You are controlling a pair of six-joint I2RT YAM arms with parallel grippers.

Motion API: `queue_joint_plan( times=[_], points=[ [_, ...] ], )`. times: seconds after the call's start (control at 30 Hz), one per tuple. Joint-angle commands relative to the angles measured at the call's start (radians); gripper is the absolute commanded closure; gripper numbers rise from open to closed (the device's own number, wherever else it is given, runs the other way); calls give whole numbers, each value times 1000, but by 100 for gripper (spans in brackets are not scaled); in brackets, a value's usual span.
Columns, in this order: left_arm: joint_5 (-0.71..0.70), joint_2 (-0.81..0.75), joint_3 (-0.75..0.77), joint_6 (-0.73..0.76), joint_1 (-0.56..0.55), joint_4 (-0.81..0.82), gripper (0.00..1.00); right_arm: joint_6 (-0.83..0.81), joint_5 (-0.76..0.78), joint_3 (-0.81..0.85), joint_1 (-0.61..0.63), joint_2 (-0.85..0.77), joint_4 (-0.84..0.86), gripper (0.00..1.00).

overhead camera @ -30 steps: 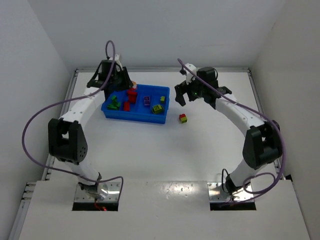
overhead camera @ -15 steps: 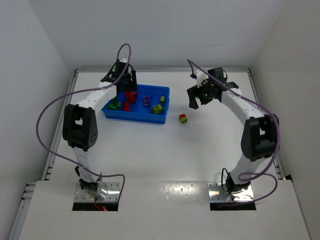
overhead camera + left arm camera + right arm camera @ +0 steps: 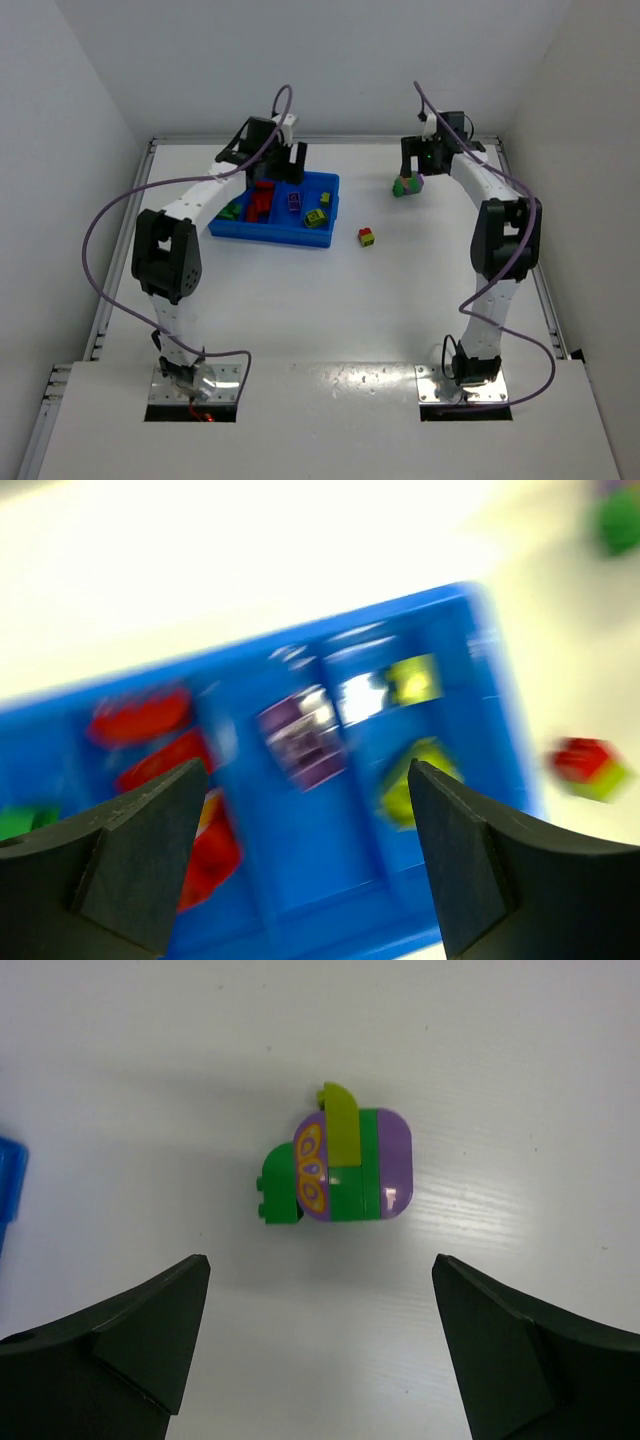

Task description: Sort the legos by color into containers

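legos [image 3: 316, 217] in tray [image 3: 266, 235], clump [image 3: 367, 237] right of it

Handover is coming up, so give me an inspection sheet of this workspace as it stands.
Surface: white table, arms bolted at its near edge.
Job's things: blue tray holds red, green, purple and yellow-green bricks; red and yellow-green clump and green and purple clump lie on the table outside it.
Clutter: nothing seen.
Grippers: left gripper open over the tray, fingers empty; right gripper open above the green and purple clump.
Cables: purple cables loop along both arms.
Surroundings: white walls.
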Motion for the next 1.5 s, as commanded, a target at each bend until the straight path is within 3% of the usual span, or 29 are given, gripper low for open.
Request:
queue_joint_plan(
  times=[0.0, 0.23, 0.47, 0.7, 0.83, 1.0, 1.1, 1.13, 1.23, 1.27, 1.37, 1.47],
  points=[
    [79, -16, 103, 78, -58, 57, 12, 55, 40, 96, 13, 64, 20, 7],
    [79, 10, 119, 30, -49, 37, 12, 178, 78, 204, 22, 221, 52, 1],
    [67, -24, 64, 18, -39, 37, 12, 165, 162, 312, 31, 349, 128, 1],
    [67, -45, 34, 29, -21, 27, 12, 116, 190, 511, 31, 484, 53, 1],
    [67, -54, 25, 29, -12, 27, 12, 78, 175, 498, 31, 495, -16, 1],
    [67, -54, 7, 29, -3, 27, 12, 58, 164, 323, 31, 403, -15, 1],
    [76, -54, 7, 29, 7, 27, 12, 58, 152, 268, 31, 368, -35, 11],
    [76, -54, 7, 29, 7, 27, 12, 47, 152, 226, 31, 357, -35, 25],
    [85, -54, 7, 29, 7, 27, 12, 34, 129, 156, 31, 313, -44, 55],
    [85, -54, 7, 29, 7, 27, 12, 23, 129, 136, 31, 299, -55, 71],
    [96, -67, -15, 29, 7, 27, 12, 1, 89, 18, 31, 201, -55, 93],
    [194, -113, -65, 55, 16, 49, 14, -9, -44, -142, 31, 32, -41, 100]
  ],
)
